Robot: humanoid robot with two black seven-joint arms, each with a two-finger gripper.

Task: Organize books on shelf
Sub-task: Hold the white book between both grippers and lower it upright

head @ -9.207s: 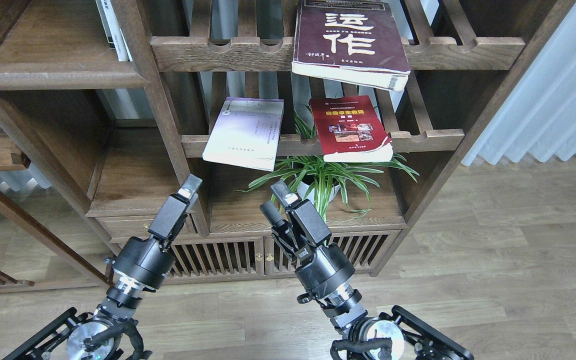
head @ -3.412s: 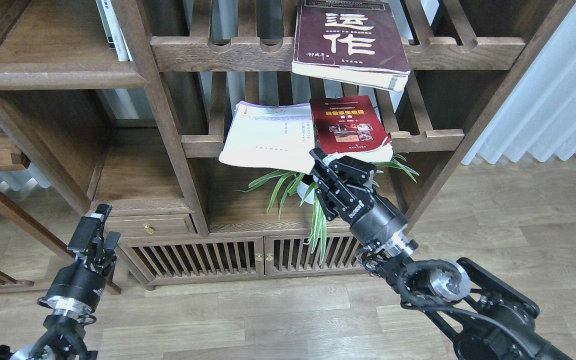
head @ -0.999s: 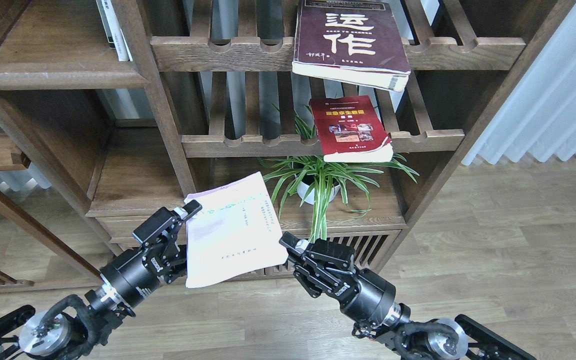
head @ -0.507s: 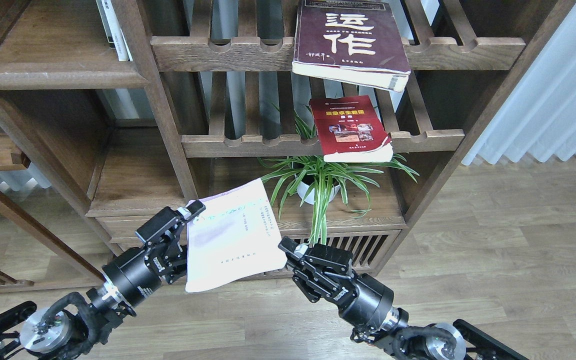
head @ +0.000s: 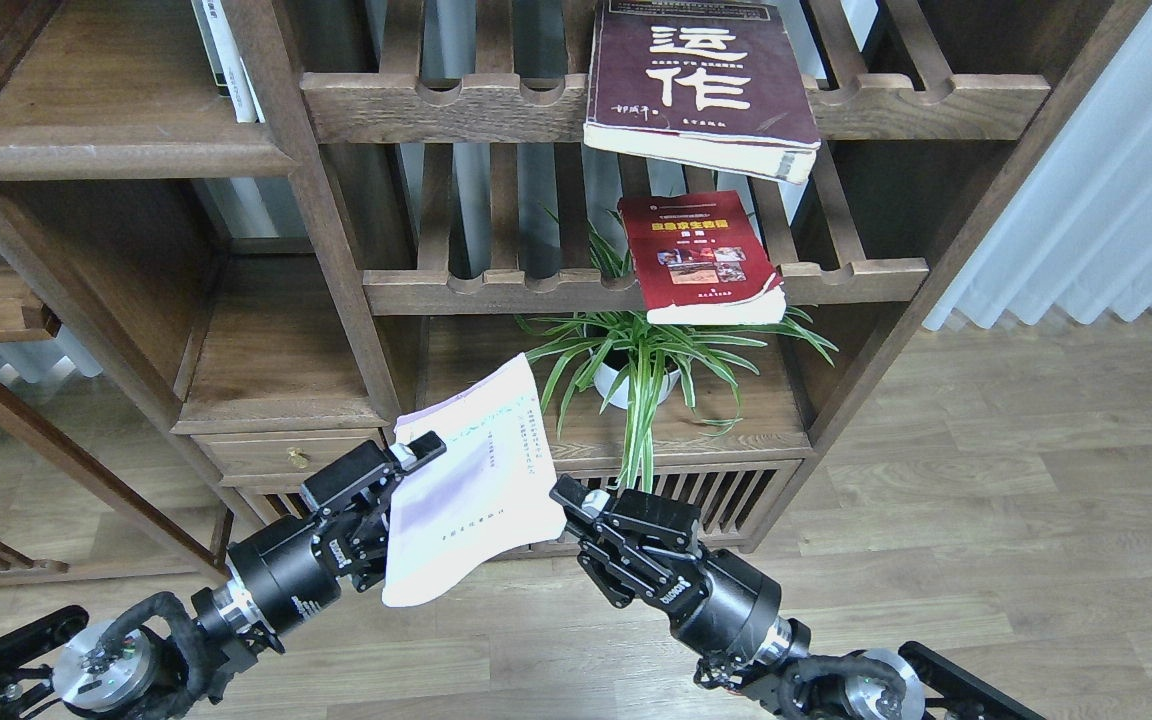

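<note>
A thin pale lavender-white book (head: 471, 480) hangs tilted in front of the lower cabinet. My left gripper (head: 414, 462) is shut on its left edge. My right gripper (head: 576, 535) is shut on the book's lower right corner, its upper finger (head: 568, 493) against that corner. The red book (head: 701, 255) lies on the lower slatted rack (head: 496, 290). The thick maroon book (head: 701, 80) overhangs the upper slatted rack (head: 436, 105). The shelf (head: 116, 155), a solid dark board, is at the upper left, far above both grippers.
Upright white books (head: 221, 50) stand at the shelf's back right. A spider plant (head: 636, 360) in a white pot sits under the lower rack. A solid board (head: 276, 370) above a drawer lies left of it. A curtain (head: 1086, 200) hangs at the right.
</note>
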